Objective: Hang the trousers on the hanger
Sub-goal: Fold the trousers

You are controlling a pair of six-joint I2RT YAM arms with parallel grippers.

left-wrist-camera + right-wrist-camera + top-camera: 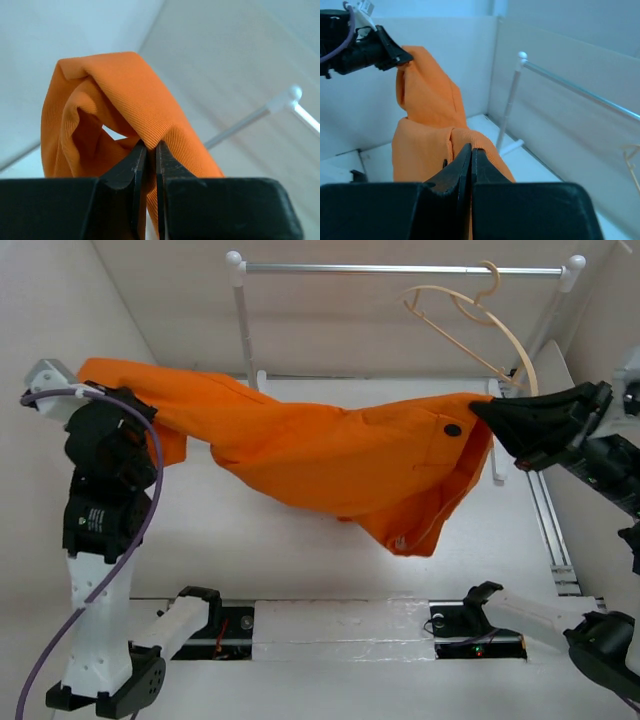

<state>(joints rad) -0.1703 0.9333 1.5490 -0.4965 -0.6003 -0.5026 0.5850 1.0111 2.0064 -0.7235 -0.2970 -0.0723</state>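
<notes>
The orange trousers (320,450) hang stretched in the air between my two grippers, above the table. My left gripper (95,390) is shut on the leg end at the left; the fabric (125,100) folds over its jaws (150,145). My right gripper (482,410) is shut on the waist end with the dark button; the cloth (425,145) shows at its tips (471,147). The pale wooden hanger (470,325) hangs tilted by its hook from the silver rail (400,269), just above and behind the right gripper, apart from the trousers. A bit of the hanger shows in the right wrist view (632,160).
The rail stands on white posts (240,320) at the back, its right post (560,300) near the right wall. White walls close in the left, back and right. The rail also shows in the left wrist view (260,115) and the right wrist view (570,85).
</notes>
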